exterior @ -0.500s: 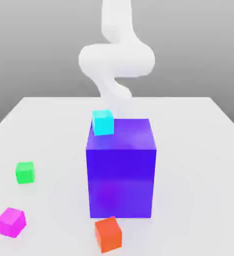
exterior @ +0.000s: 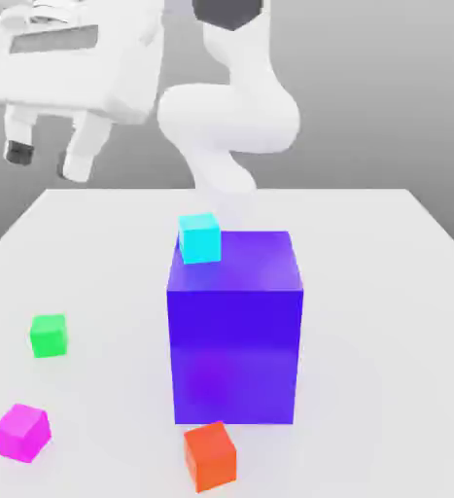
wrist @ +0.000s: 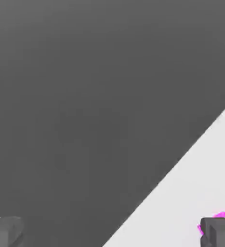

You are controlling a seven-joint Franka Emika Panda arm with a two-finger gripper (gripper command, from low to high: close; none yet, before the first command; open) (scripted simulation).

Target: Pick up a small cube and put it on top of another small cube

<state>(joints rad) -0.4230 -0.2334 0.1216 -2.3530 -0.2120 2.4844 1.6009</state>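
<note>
The small magenta cube (exterior: pixel 21 432) lies on the white table (exterior: pixel 386 292) near its front corner at the exterior view's left. A sliver of the magenta cube (wrist: pixel 220 215) peeks out behind one fingertip in the hand view. The small green cube (exterior: pixel 49 335) rests a little farther back on the same side. My gripper (exterior: pixel 46 160) hangs high above the table's far left part, tilted, open, with nothing between its fingers. It is well above both cubes.
A big blue-purple cube (exterior: pixel 235 326) stands mid-table with a cyan cube (exterior: pixel 199 238) at its far upper left corner. An orange-red cube (exterior: pixel 210 455) lies in front of it. The white arm (exterior: pixel 232 117) rises behind.
The hand has swung into the exterior view at the upper left; half a second ago only the arm's body showed. The cubes have not moved.
</note>
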